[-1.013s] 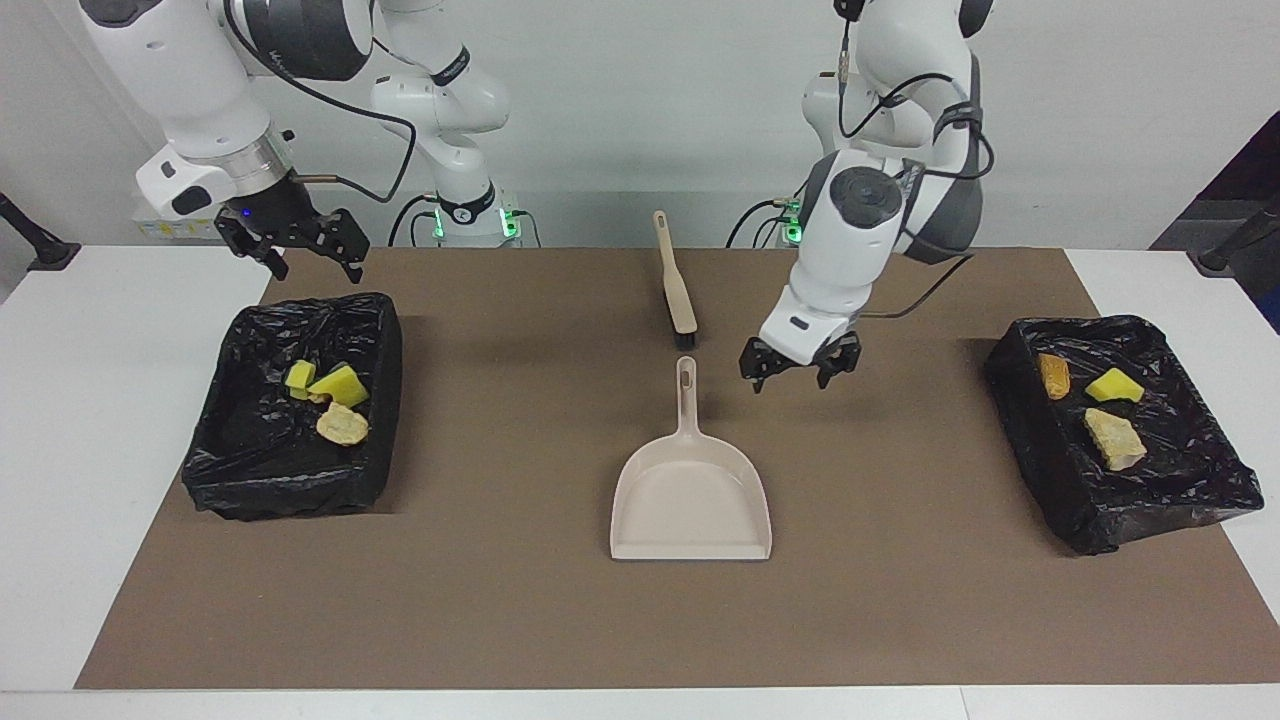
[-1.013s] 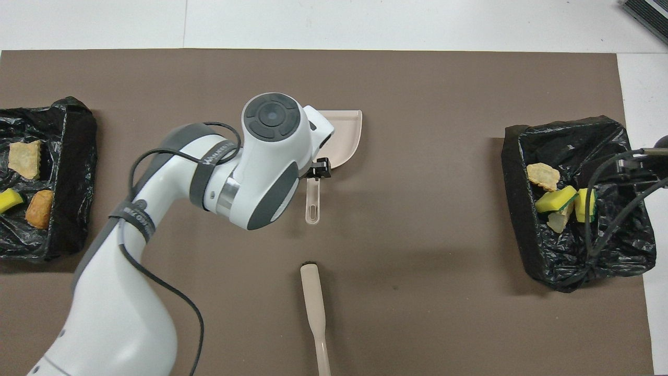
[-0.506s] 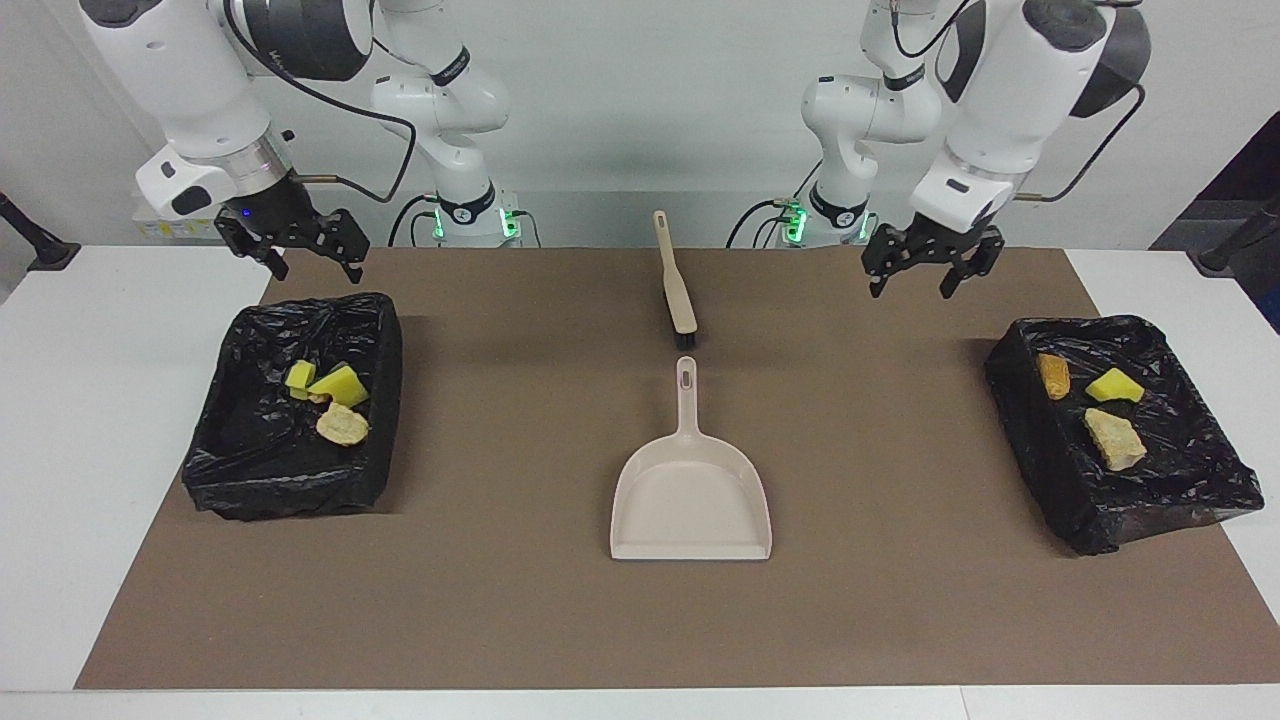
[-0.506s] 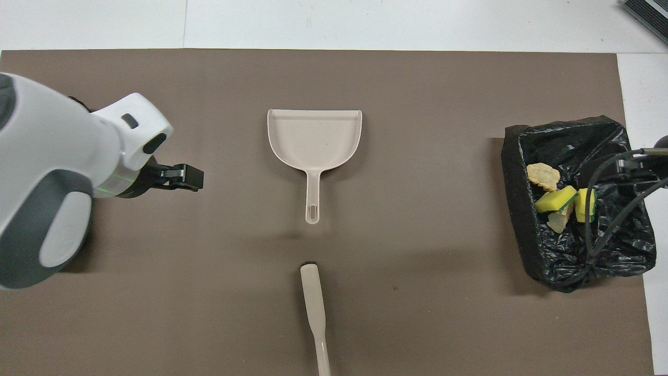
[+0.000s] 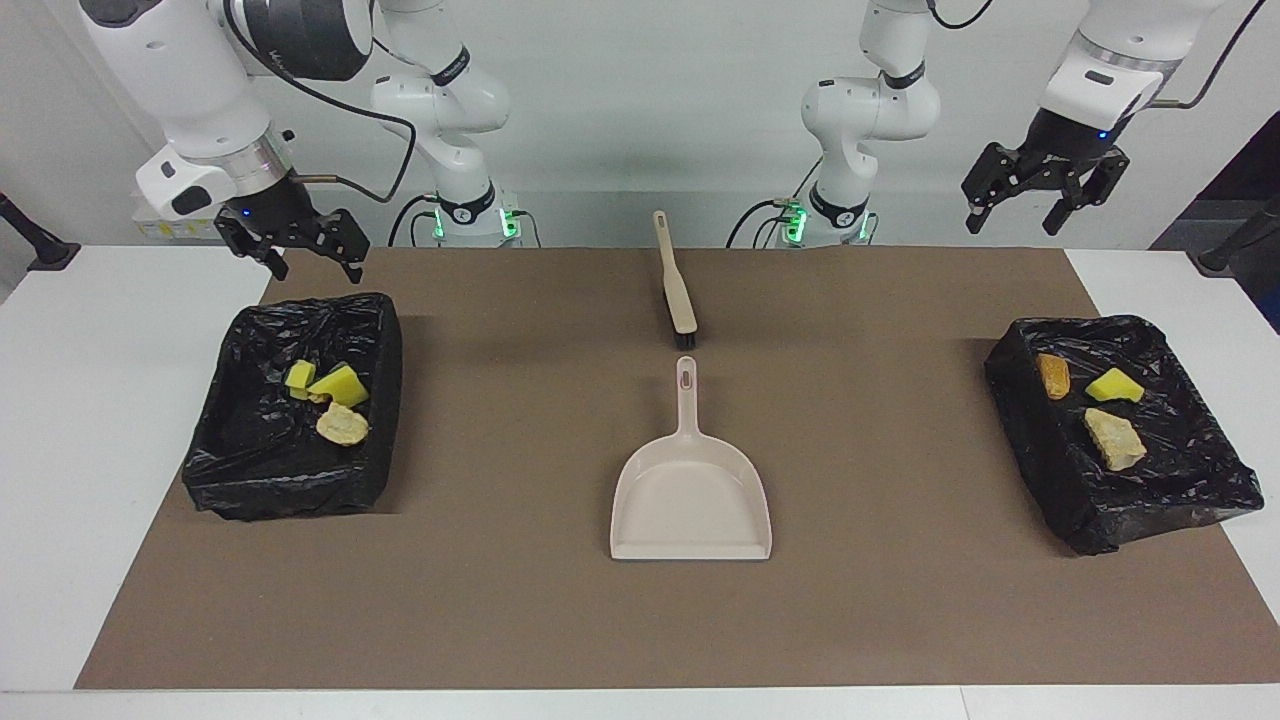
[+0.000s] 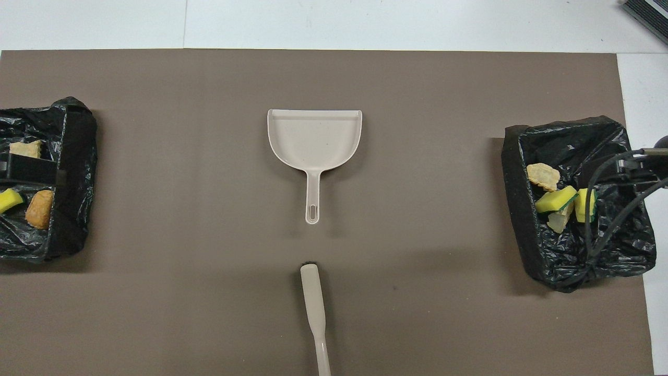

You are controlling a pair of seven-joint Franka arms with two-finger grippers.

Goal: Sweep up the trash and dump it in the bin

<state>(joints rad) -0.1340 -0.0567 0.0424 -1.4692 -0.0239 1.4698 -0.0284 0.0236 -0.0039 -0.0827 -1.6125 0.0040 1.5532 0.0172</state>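
All the trash I can see lies in two black-bagged bins. The bin (image 5: 290,490) at the right arm's end holds two yellow sponge chunks (image 5: 338,384) and a bread-like piece (image 5: 342,425). The bin (image 5: 1045,440) at the left arm's end holds an orange-brown piece (image 5: 1053,375), a yellow chunk (image 5: 1114,385) and a pale bread-like piece (image 5: 1114,438). My right gripper (image 5: 318,268) hangs open and empty over its bin. My left gripper (image 5: 1030,215) is raised high and open over the table, close to its bin.
A beige dustpan (image 5: 690,495) lies empty mid-table on the brown mat (image 5: 520,600), handle toward the robots. The beige hand brush (image 5: 676,285) lies just nearer the robots, in line with that handle. In the overhead view a dark left finger (image 6: 31,168) overlaps the bin (image 6: 73,209).
My left arm rose from beside the dustpan handle and swung toward its own end of the table, ending high up near that bin. The right arm has not moved.
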